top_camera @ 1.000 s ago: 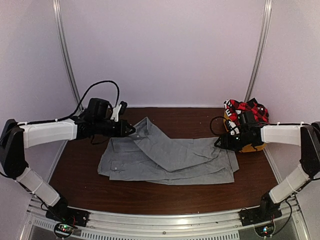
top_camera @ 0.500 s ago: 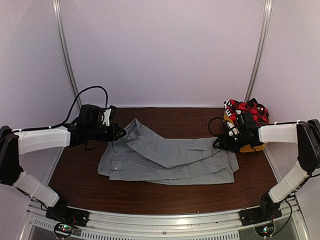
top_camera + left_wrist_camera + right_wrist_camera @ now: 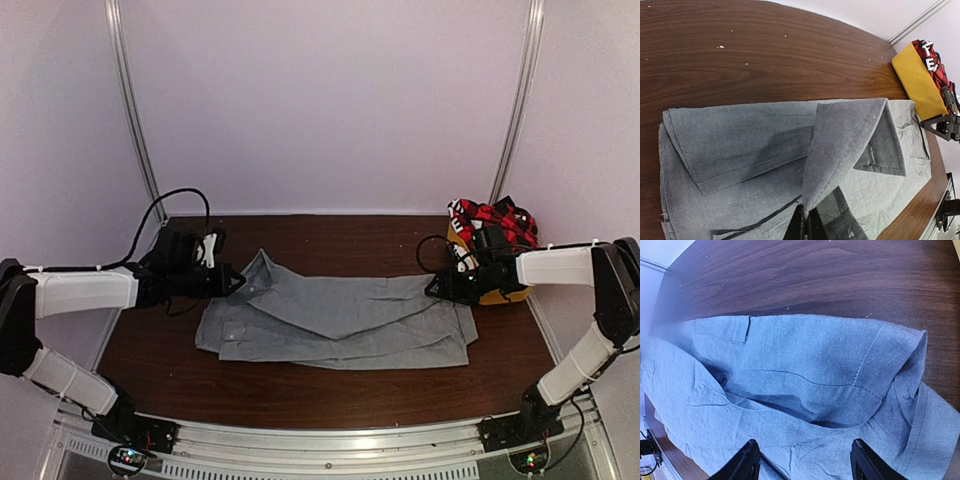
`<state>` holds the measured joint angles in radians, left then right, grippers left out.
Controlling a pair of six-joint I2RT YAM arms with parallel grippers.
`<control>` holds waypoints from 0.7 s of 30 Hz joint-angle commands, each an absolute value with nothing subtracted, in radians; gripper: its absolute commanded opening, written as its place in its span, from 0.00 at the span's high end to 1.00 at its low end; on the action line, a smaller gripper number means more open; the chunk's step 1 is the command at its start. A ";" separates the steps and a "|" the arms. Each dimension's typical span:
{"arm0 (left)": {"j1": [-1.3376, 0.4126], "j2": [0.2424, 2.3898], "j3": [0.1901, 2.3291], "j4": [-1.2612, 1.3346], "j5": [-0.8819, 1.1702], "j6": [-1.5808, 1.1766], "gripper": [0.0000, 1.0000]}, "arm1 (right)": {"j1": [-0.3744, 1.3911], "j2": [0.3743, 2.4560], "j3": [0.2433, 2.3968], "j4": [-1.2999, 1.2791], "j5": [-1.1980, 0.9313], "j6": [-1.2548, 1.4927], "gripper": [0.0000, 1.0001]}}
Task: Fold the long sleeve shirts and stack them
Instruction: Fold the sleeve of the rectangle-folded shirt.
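A light-grey long sleeve shirt (image 3: 340, 322) lies partly folded across the middle of the brown table. My left gripper (image 3: 238, 282) is at its far left corner, shut on a raised flap of the grey cloth (image 3: 840, 150), pinched between the fingertips (image 3: 807, 222). My right gripper (image 3: 438, 290) hovers open just over the shirt's right end, its fingers (image 3: 747, 462) wide apart above the cloth (image 3: 805, 370) with nothing between them. A red-and-black plaid shirt (image 3: 497, 220) is bunched in a yellow tub (image 3: 505, 293) behind the right gripper.
The yellow tub (image 3: 917, 82) stands at the table's right edge, close to the right arm. Bare wood (image 3: 350, 235) runs between the shirt and the back wall. A black cable (image 3: 170, 205) loops over the left arm.
My left gripper has moved left and down with the grey flap, dragging it lower and flatter across the shirt. The right gripper has hardly shifted.
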<state>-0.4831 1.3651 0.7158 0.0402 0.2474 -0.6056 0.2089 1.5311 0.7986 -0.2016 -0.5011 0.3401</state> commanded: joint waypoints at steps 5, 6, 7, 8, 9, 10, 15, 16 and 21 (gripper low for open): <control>-0.471 1.406 0.663 0.146 0.189 -0.614 1.00 | 0.204 1.545 0.784 -0.173 -0.514 0.340 0.37; -0.470 1.413 0.658 0.154 0.179 -0.613 1.00 | 0.203 1.545 0.784 -0.173 -0.516 0.341 0.37; -0.469 1.420 0.655 0.162 0.170 -0.610 1.00 | 0.203 1.547 0.784 -0.172 -0.516 0.341 0.37; -0.467 1.427 0.652 0.170 0.159 -0.607 1.00 | 0.203 1.547 0.784 -0.171 -0.517 0.342 0.37; -0.463 1.435 0.649 0.177 0.150 -0.605 1.00 | 0.205 1.547 0.784 -0.169 -0.518 0.342 0.37; -0.459 1.444 0.647 0.182 0.141 -0.603 1.00 | 0.205 1.547 0.784 -0.168 -0.520 0.343 0.37; -0.425 1.478 0.632 0.211 0.101 -0.586 1.00 | 0.205 1.543 0.777 -0.168 -0.522 0.342 0.37; -0.419 1.488 0.633 0.213 0.100 -0.582 1.00 | 0.205 1.543 0.776 -0.168 -0.521 0.342 0.37; -0.410 1.543 0.644 0.205 0.098 -0.562 0.88 | 0.205 1.540 0.773 -0.166 -0.522 0.344 0.36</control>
